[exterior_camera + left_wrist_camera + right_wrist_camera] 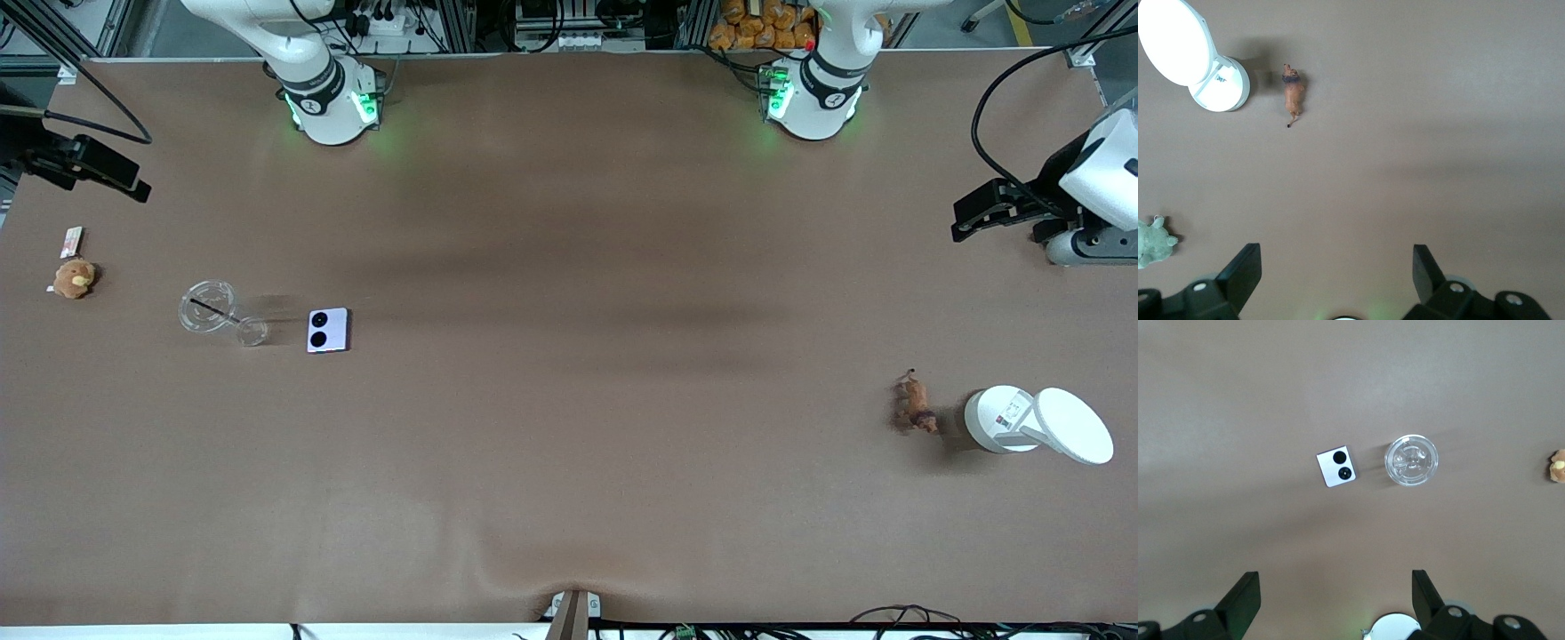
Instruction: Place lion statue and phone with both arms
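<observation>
Lion statue (916, 404): lies just beside the white container (1000, 420), long axis running away from the front camera, tail end farther.
Phone (328, 330): flat beside the clear cup (213, 309), lenses up.
Left gripper (1337, 270): fingers spread wide, holding nothing.
Right gripper (1336, 593): fingers spread wide, holding nothing.

The brown tabletop (569, 427) carried two clusters well apart. Toward the right arm's end lay the phone (328, 330), lenses up, just beside a clear plastic cup (213, 310) standing upright — a brown plush toy (74, 278) farther out. Toward the left arm's end, the lion statue (915, 404) lay beside a white open-lidded container (1036, 424).
</observation>
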Controlling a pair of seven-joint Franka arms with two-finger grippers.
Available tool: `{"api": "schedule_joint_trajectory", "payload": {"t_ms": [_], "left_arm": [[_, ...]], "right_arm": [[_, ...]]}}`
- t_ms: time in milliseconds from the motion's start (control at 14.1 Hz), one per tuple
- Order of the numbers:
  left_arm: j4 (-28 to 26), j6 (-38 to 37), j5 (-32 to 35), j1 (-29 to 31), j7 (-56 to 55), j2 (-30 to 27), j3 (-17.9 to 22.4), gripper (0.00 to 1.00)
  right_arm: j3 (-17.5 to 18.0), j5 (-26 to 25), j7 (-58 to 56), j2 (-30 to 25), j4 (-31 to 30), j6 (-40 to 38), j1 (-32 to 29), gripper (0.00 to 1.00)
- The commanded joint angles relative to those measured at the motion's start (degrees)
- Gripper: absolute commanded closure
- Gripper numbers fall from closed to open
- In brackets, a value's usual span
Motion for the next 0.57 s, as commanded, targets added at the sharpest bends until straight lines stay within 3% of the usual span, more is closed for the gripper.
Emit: {"api": "schedule_joint_trajectory", "payload": {"t_ms": [0,498], "left_arm": [[-0.05,0.46,0.72,0.4,1.1,-0.19,-0.27,0.0],[0.13,0.81,0.72,0.31,1.01,-0.19,-0.27,0.0]], "right_arm": [[0.58,-0.4,0.76,0.23,-0.25,0.85,-0.83,0.0],[0.41,-1.01,0.32,0.32,-0.25,0.94,-1.18,0.0]]}}
